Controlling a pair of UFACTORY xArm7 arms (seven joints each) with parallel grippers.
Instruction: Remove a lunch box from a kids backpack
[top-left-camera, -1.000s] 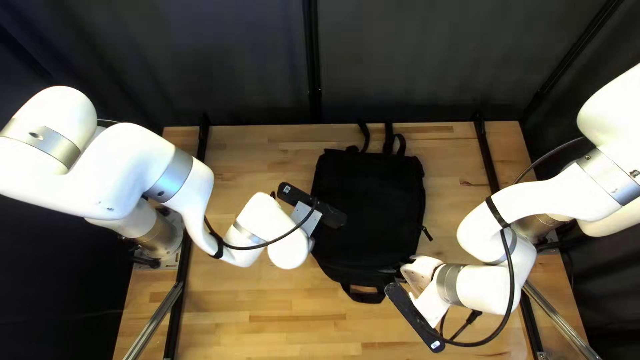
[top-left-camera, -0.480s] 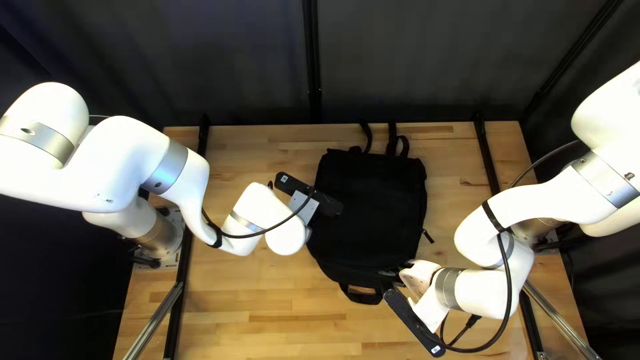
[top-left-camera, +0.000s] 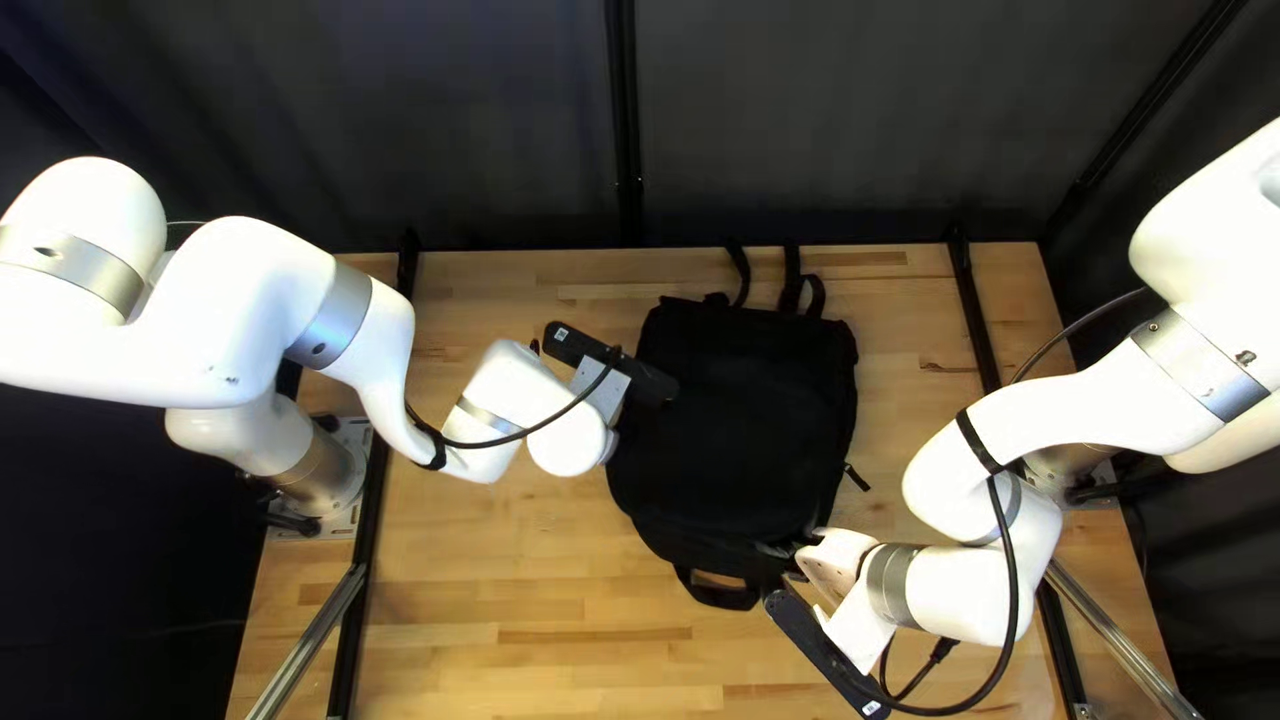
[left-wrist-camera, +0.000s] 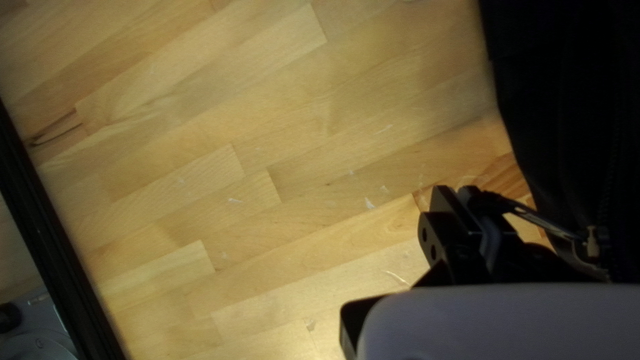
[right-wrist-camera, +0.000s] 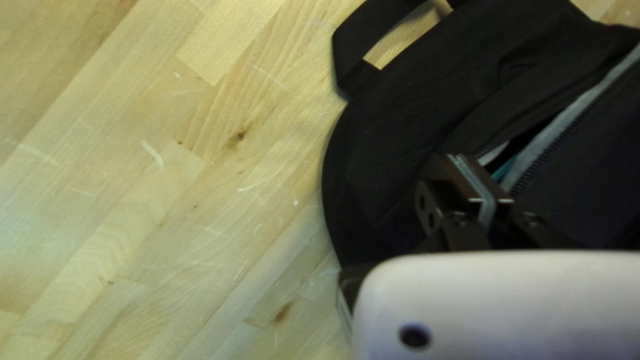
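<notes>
Wooden surface [top-left-camera: 534, 600] supports the backpack [top-left-camera: 747, 427]; left tool [left-wrist-camera: 456, 192] pinches the zipper pull [left-wrist-camera: 548, 223], likely for unzipping; right tool [right-wrist-camera: 457, 159], pressed together, probably braces it.

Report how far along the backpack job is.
Done: the backpack is partly unzipped, with a gap beside my closed right gripper. In hand: my left gripper is shut on a zipper pull, probably to open more. Left: likely widen the opening, then lift out the lunch box, which no view shows.
</notes>
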